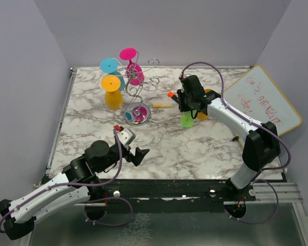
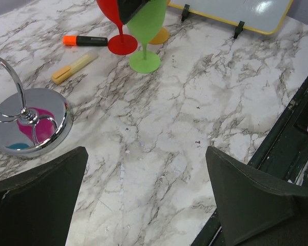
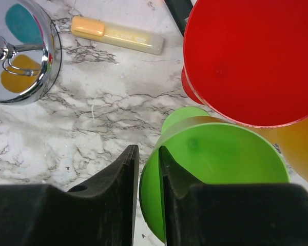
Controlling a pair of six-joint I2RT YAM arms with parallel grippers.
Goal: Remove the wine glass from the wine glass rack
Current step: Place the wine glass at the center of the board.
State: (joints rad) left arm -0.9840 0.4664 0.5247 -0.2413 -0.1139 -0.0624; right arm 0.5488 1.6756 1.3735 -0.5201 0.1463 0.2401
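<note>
the right gripper (image 3: 148, 159) has loosened its fingers around the rim of a green wine glass (image 3: 215, 174), one finger outside the bowl and one inside it, slightly apart around the thin wall. the glass stands upright directly beneath these fingers. in the left wrist view its round foot looks flat on the marble table (image 2: 195, 128). so the main part of the job appears done for this glass: it is off the wine glass rack (image 1: 138, 114) and set down. what seems left is to lift clear without tipping it.

a red glass (image 3: 251, 61) stands just beyond the fingertips, touching or nearly touching the green one, and an orange glass (image 3: 300, 148) sits close on the inner-finger side of it. a careless exit could knock either.

the rack stands well away from the right gripper, off to its far left. it has a mirror-bright round base, a twisted stem and curled wire arms. three glasses, cyan (image 1: 110, 65), magenta (image 1: 129, 54) and yellow (image 1: 111, 83), hang from it by their feet, bowls down.

the left gripper (image 2: 146, 154) hovers well above the table with its fingers spread wide and nothing between them. the rack's base lies ahead and to its left.
</note>
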